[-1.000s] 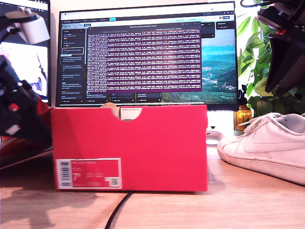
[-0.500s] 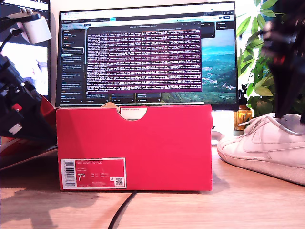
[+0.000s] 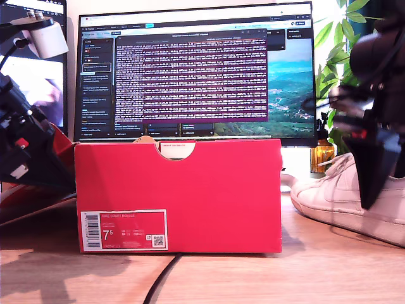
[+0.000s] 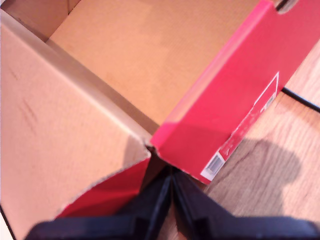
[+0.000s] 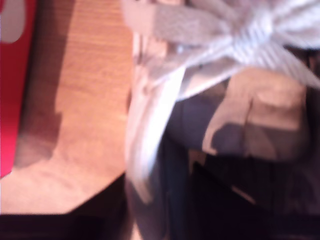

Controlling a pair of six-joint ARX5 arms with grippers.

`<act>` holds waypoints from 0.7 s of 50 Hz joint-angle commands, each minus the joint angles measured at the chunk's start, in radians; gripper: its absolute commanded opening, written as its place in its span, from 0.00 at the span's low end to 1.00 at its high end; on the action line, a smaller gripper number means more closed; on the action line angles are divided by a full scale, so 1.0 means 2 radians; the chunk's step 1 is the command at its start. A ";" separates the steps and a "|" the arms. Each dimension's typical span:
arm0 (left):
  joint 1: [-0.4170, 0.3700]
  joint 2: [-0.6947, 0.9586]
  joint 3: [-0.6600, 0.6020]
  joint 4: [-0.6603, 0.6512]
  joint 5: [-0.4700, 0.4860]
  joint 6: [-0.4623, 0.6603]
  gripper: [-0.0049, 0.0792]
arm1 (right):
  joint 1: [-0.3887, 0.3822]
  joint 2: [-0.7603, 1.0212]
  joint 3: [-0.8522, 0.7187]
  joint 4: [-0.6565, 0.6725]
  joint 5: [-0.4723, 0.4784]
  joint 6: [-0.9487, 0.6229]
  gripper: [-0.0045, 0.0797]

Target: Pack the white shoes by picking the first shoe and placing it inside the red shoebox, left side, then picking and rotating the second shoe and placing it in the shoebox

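Observation:
The red shoebox (image 3: 190,190) stands mid-table with its notch and 7.5 label facing the exterior camera. The first wrist view looks into its bare cardboard inside (image 4: 145,55), where no shoe shows. My first gripper (image 4: 171,187) is shut, its tips at the box's corner on the exterior view's left (image 3: 38,164). One white shoe (image 3: 329,196) lies at the exterior view's right. My second gripper (image 3: 370,190) hangs low over it. Blurred laces (image 5: 260,30) and the shoe's collar (image 5: 145,165) fill the second wrist view, with the open jaws astride the collar. A second shoe is out of view.
A monitor (image 3: 196,69) and a leafy plant (image 3: 335,82) stand behind the box. A black cable (image 3: 161,278) runs along the wooden table toward the exterior camera. Red cardboard (image 3: 25,196) lies behind my first arm. A red panel (image 5: 12,100) stands apart from the shoe.
The shoebox slid slightly toward the exterior view's right a second ago and has since stayed put. My second gripper came down from above onto the white shoe.

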 commanded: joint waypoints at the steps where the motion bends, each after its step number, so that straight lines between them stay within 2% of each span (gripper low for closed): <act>1: -0.002 0.003 -0.002 0.003 0.001 -0.004 0.04 | 0.002 0.004 -0.002 0.011 0.000 0.002 0.05; 8: -0.002 0.003 -0.002 0.003 0.001 -0.004 0.04 | 0.006 0.004 0.001 0.026 -0.003 0.012 0.04; 15: -0.002 0.003 -0.002 -0.004 0.001 -0.004 0.04 | 0.013 0.004 0.027 0.002 -0.023 0.035 0.04; 35: -0.002 0.003 -0.002 -0.023 0.001 -0.003 0.04 | 0.049 0.001 0.173 -0.068 -0.041 0.119 0.04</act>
